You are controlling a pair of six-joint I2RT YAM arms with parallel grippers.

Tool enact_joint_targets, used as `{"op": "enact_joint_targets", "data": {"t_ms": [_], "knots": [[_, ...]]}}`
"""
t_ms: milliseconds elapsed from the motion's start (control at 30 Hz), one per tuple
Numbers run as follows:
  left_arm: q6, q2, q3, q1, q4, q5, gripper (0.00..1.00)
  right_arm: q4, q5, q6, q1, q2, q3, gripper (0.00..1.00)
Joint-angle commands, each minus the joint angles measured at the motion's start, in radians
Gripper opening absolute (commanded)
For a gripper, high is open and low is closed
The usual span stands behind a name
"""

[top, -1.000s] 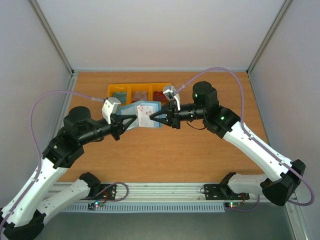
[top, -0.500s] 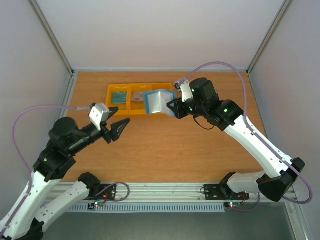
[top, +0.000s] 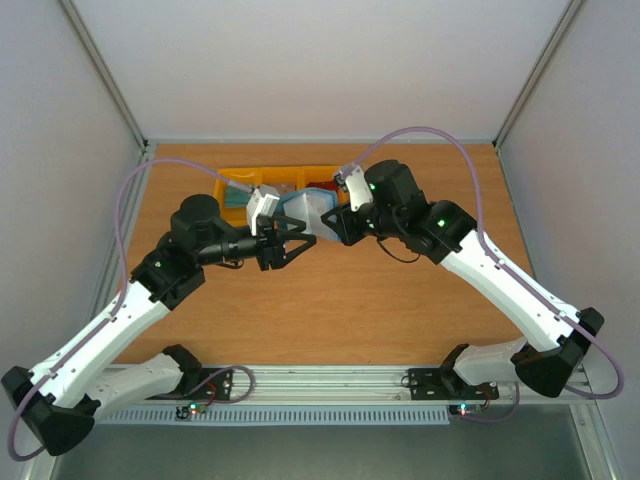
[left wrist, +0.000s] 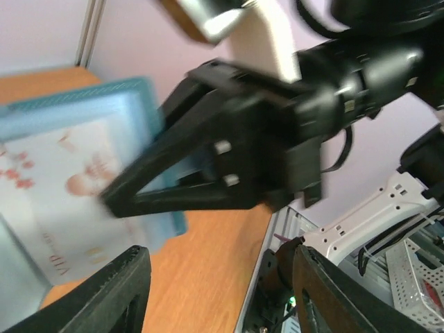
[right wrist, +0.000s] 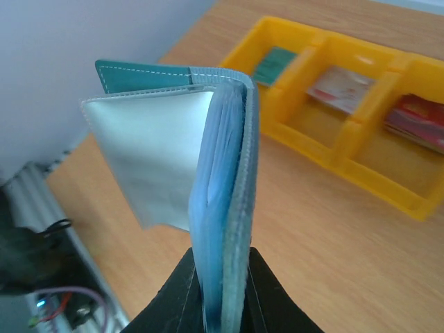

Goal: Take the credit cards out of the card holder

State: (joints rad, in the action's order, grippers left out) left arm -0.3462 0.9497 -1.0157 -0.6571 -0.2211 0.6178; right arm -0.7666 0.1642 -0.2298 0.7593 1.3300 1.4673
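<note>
My right gripper (top: 325, 226) is shut on the teal-blue card holder (top: 303, 211) and holds it open and upright above the table; in the right wrist view the holder (right wrist: 232, 180) stands between my fingers, with a pale sleeve (right wrist: 149, 156) fanned out to the left. My left gripper (top: 305, 243) is open just left of and below the holder. In the left wrist view a whitish card with red print (left wrist: 59, 198) lies against the holder's paler blue inside (left wrist: 83, 114). A teal card (right wrist: 274, 66), a whitish card (right wrist: 340, 89) and a red card (right wrist: 416, 114) lie in the yellow bins.
A row of three yellow bins (top: 232, 178) stands on the wooden table behind the grippers; it also shows in the right wrist view (right wrist: 305, 111). White walls close in the sides and the back. The metal rail (top: 330, 385) runs along the near edge.
My left arm drew back from the holder, then swung in again, open beside it. My right gripper lowered the holder toward the bins, then brought it slightly back and left.
</note>
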Motion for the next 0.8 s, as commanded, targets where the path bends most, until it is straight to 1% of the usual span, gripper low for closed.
{"op": "enact_joint_targets", "data": {"t_ms": [0, 133, 333, 433, 500, 600, 767], "knots": [[-0.099, -0.040, 0.054, -0.002, 0.064, -0.024, 0.55, 0.142, 0.248, -0.051, 0.008, -0.088, -0.048, 0.01], [-0.083, -0.098, 0.088, 0.039, -0.047, -0.115, 0.53, 0.198, 0.371, -0.064, 0.008, -0.138, -0.084, 0.01], [-0.045, -0.135, 0.077, 0.070, -0.103, -0.143, 0.52, 0.308, 0.556, -0.064, 0.007, -0.173, -0.132, 0.01], [-0.048, -0.137, 0.073, 0.073, -0.078, -0.134, 0.52, 0.322, 0.640, -0.071, 0.007, -0.168, -0.137, 0.01], [-0.042, -0.139, 0.074, 0.073, -0.031, -0.077, 0.46, 0.328, 0.683, -0.078, 0.008, -0.163, -0.144, 0.01], [-0.044, -0.133, 0.086, 0.073, 0.040, 0.013, 0.41, 0.350, 0.700, -0.077, 0.007, -0.158, -0.150, 0.01], [-0.089, -0.120, 0.095, 0.073, 0.063, 0.023, 0.38, 0.359, 0.712, -0.107, 0.028, -0.147, -0.135, 0.01]]}}
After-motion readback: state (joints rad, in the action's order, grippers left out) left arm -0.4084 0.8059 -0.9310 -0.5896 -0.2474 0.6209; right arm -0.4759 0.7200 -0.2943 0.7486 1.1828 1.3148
